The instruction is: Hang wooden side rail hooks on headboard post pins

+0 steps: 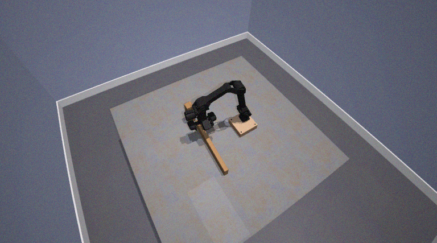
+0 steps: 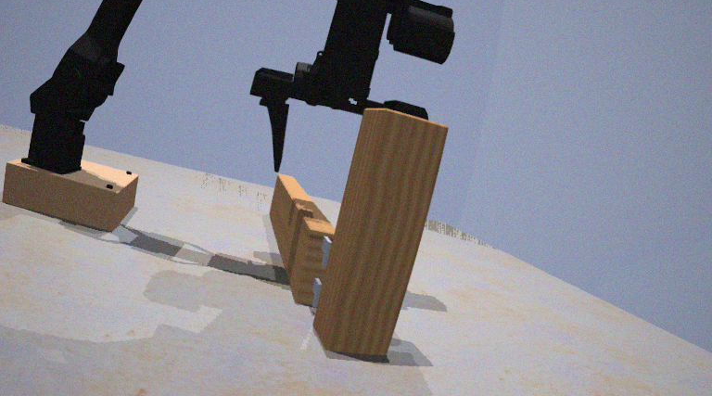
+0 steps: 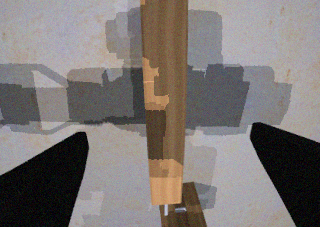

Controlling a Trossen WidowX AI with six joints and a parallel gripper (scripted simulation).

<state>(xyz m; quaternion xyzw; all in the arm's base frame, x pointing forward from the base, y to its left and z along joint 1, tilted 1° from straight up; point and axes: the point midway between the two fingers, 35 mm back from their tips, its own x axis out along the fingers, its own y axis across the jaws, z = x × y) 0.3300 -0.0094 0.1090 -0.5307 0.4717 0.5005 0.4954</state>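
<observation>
The wooden side rail (image 1: 215, 151) (image 2: 283, 213) (image 3: 167, 47) lies along the table on its narrow edge. Its near end faces the headboard post (image 1: 188, 106) (image 2: 383, 234), which stands upright. A steel upper hook (image 2: 325, 252) and a lower hook (image 2: 317, 291) show between rail end and post. In the wrist view a short gap with a thin steel hook (image 3: 166, 210) separates them; a pin (image 3: 180, 209) shows on the post. My gripper (image 2: 336, 176) (image 3: 172, 135) is open and empty, above the rail near its hook end, with one finger on each side. The post hides one finger in the exterior view.
The arm's wooden base block (image 1: 243, 129) (image 2: 57, 198) stands beside the rail. The post's top reaches up to the level of my gripper's finger carriage and stands close to it. The rail's far end points away from the post.
</observation>
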